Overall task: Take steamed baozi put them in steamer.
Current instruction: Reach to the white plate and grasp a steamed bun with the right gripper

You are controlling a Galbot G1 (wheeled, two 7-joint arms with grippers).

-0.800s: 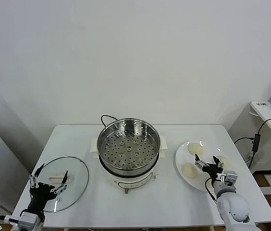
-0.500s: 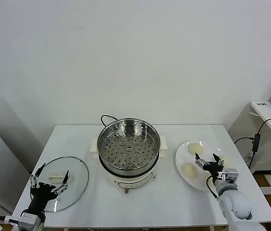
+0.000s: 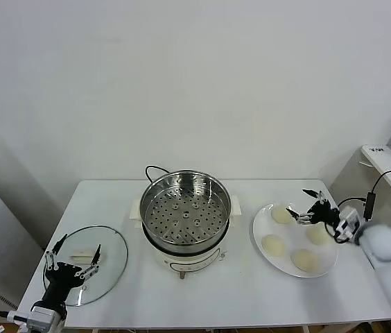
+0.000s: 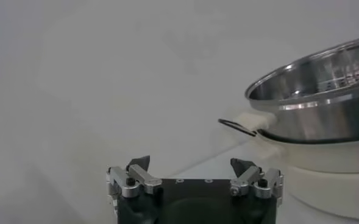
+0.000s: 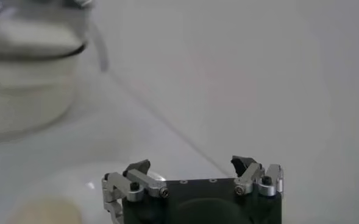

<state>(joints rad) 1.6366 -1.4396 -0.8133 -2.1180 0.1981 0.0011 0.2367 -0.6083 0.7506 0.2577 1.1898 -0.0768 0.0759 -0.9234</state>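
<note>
The steamer [image 3: 185, 215], a shiny steel pot with a perforated floor on a cream base, stands mid-table and is empty. Several cream-white baozi lie on a white plate [image 3: 258, 229] to its right; the nearest to the steamer are at the plate's far side [image 3: 281, 214] and front left [image 3: 273, 244]. My right gripper [image 3: 306, 207] is open and empty, above the plate's far side between two buns. In the right wrist view my right gripper [image 5: 193, 165] is open, with one baozi [image 5: 42, 213] below and the steamer [image 5: 27, 91] beyond. My left gripper [image 3: 71, 260] is open, parked.
A round glass lid [image 3: 109, 253] with a white handle lies at the table's front left, under my left gripper. The steamer's black wire handle loops behind the pot. The left wrist view shows my left gripper [image 4: 191, 163] and the steamer [image 4: 325, 103].
My right arm swung from the plate's front edge up and round to its far right side. The buns it covered now show. The left arm has not moved.
</note>
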